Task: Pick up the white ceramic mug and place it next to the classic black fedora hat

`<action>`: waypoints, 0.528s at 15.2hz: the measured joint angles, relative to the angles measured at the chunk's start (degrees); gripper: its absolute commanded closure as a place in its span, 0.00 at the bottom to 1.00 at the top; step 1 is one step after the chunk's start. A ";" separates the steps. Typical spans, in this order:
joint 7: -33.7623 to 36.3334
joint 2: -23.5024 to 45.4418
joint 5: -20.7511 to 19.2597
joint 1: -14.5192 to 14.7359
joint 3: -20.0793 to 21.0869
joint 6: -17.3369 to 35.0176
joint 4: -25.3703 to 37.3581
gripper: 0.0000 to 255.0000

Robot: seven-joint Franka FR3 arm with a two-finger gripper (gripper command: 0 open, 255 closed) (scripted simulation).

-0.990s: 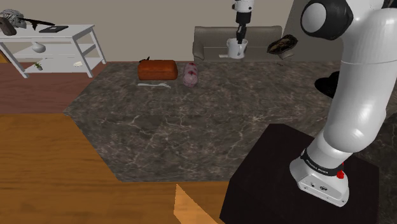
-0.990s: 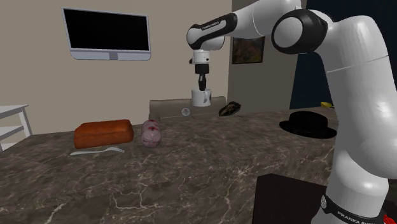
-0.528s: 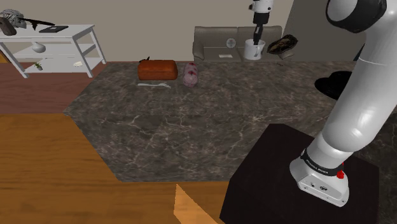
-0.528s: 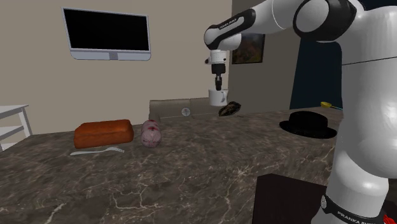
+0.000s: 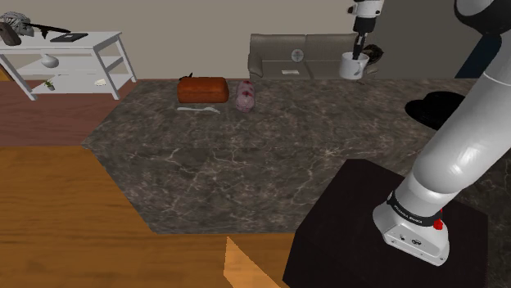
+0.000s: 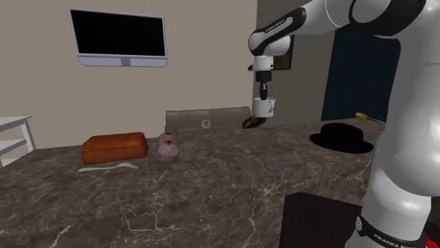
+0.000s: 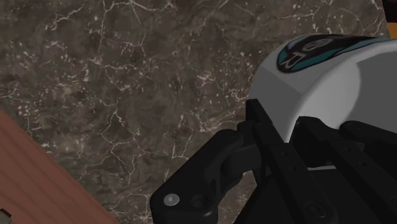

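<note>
Mug shifts further toward the second exterior view's right, aloft above the dark veined counter, its rim clenched by the gripper. Lift done. Black hat well apart; set-down and release remain.

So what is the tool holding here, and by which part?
The white mug, gripped from above at its rim by the tool.

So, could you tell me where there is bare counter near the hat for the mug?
The widest bare stretch of counter lies between the pink lump and the hat. The strip in front of the hat is bare too. It is crowded around the loaf and fork, and by the dark object at the far edge, near the held mug.
</note>
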 measured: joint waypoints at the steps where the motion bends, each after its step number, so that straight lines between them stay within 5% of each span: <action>1: -0.67 -1.07 -0.53 -0.38 -0.40 0.29 -1.21 1.00; 8: -8.82 -4.70 -3.03 -4.76 -4.85 1.13 -5.00 1.00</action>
